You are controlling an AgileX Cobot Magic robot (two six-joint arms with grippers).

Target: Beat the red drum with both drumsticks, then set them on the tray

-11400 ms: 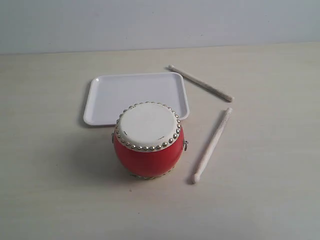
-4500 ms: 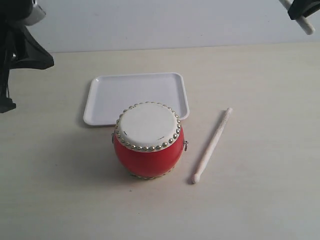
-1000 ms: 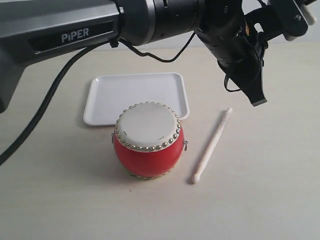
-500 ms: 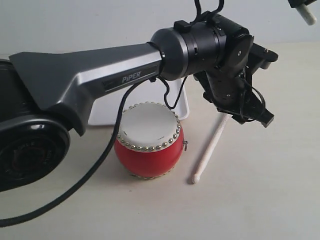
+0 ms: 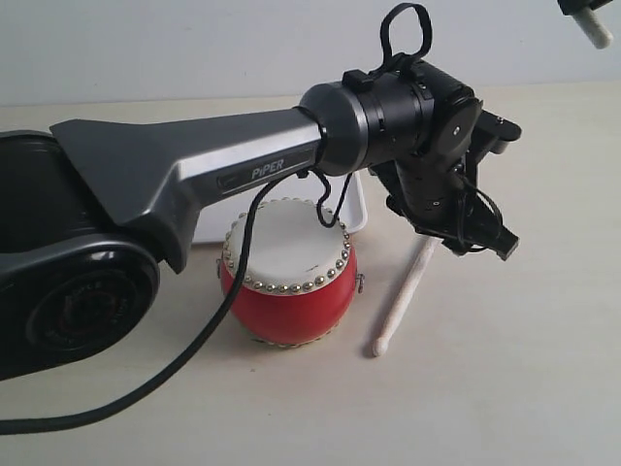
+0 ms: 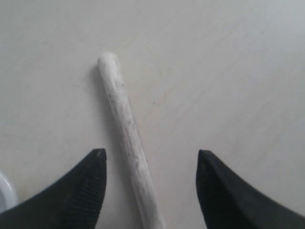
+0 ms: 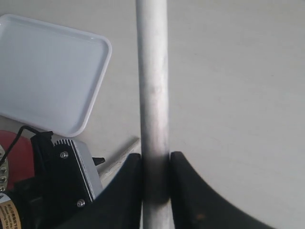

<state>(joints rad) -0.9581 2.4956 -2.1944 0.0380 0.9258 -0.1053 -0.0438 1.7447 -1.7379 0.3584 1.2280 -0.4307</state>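
The red drum (image 5: 289,291) stands upright, and the right wrist view catches its edge (image 7: 7,143). One drumstick (image 5: 401,301) lies on the table to the drum's right. My left gripper (image 5: 471,235) hovers low over that stick's thick end. In the left wrist view this drumstick (image 6: 125,119) lies between the fingers of the open left gripper (image 6: 150,153), untouched. My right gripper (image 5: 580,12) is high at the top right, shut on the second drumstick (image 7: 152,81). The right gripper's (image 7: 155,160) jaws pinch the shaft. The tray (image 7: 47,67) lies behind the drum, mostly hidden by the left arm.
The left arm (image 5: 194,165) reaches across from the left, over the tray (image 5: 357,206) and the drum's back. Bare pale tabletop (image 5: 524,369) lies to the right of and in front of the drum.
The left arm has sunk lower over the lying drumstick's thick end, gripper now open. The right gripper stays high at the top right with its stick.
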